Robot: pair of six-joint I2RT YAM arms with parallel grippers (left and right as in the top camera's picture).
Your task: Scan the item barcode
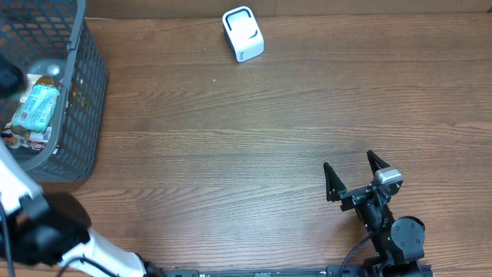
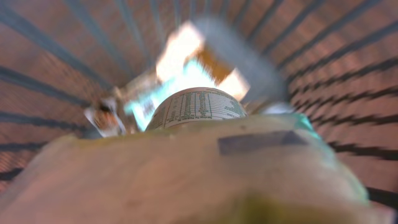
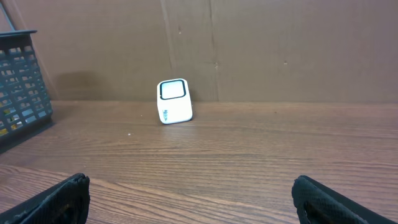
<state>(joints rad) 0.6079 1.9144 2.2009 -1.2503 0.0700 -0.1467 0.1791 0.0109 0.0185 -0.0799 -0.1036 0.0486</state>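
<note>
My left gripper [image 1: 8, 77] lifts an item out of the dark mesh basket [image 1: 81, 92] at the table's left edge. In the left wrist view a tan item with a printed label [image 2: 196, 107] fills the lower frame right against the camera. It hides my fingers, and it stays sharper than the smeared basket bars around it, so it sits in my grip. The barcode itself does not show. The white scanner [image 1: 243, 34] stands at the table's far edge, also seen as a small scanner [image 3: 174, 101] in the right wrist view. My right gripper [image 1: 354, 173] rests open near the front, with nothing between its fingers.
The basket holds other packets, among them a teal one [image 1: 37, 106]. The basket's corner [image 3: 22, 81] shows at the left of the right wrist view. A brown cardboard wall [image 3: 280, 43] stands behind the scanner. Bare wooden tabletop [image 1: 254, 146] lies between basket, scanner and right arm.
</note>
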